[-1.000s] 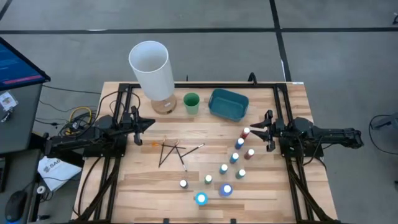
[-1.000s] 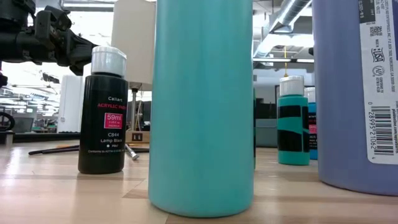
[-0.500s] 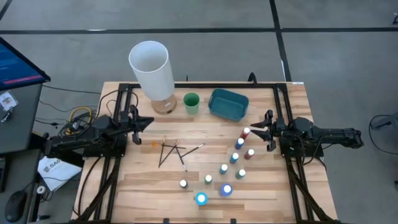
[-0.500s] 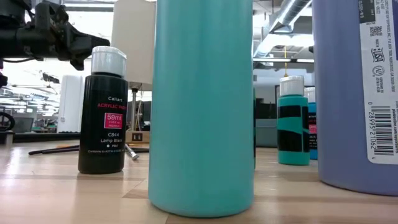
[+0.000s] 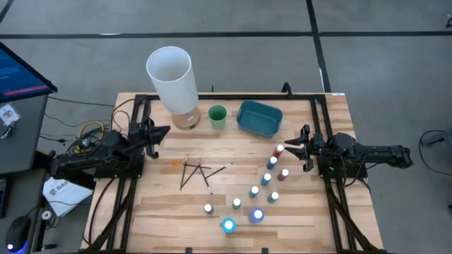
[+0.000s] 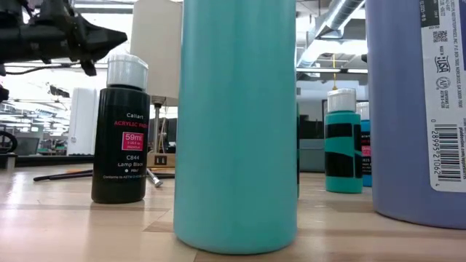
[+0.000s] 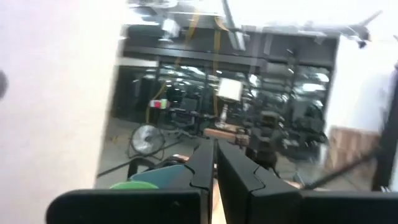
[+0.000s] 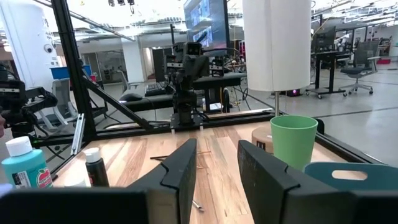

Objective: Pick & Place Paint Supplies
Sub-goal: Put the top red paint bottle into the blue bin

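Plainly, the paint bottles stand scattered on the table's right-front part, brushes crossed mid-table. Right gripper, jaws partly apart and empty, should straddle the nearest cap squarely. Left gripper rises, fingers pressed together.

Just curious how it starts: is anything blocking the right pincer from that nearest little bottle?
Nothing visible. The right pincer, open, sits just beside the nearest bottle, with only bare table between them.

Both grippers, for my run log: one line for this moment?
left gripper: shut, empty | right gripper: open, empty | bottles: on table
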